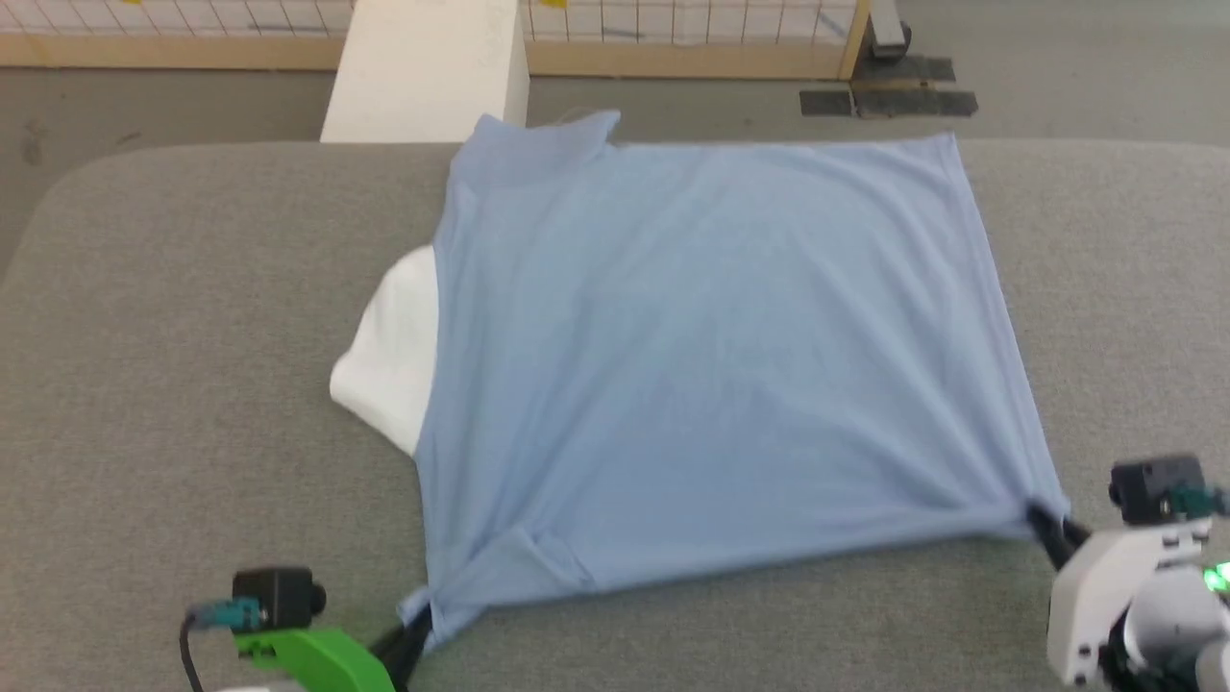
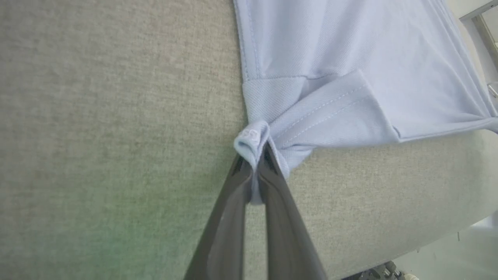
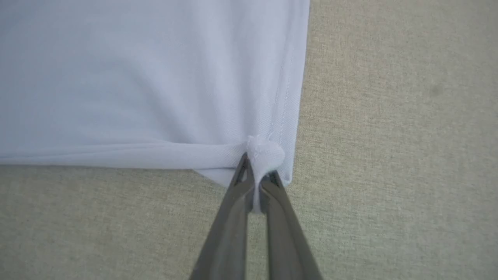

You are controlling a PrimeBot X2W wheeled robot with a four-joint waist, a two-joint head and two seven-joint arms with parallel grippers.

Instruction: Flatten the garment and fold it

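Both grippers clamp the near corners of the light-blue garment (image 1: 711,365) spread on the grey table (image 1: 192,336).

Head view: the garment lies spread across the middle of the table, its white part (image 1: 394,351) sticking out at the left edge. The left gripper (image 1: 415,625) is closed on the near left corner and the right gripper (image 1: 1043,519) on the near right corner. A white block (image 1: 423,67) stands beyond the table's far edge.
Left wrist view: the two dark fingers (image 2: 229,217) pinch a bunched, folded corner with a stitched hem.
Right wrist view: the fingers pinch a small tuft of cloth at the hem corner, and the near edge is lifted off the table.
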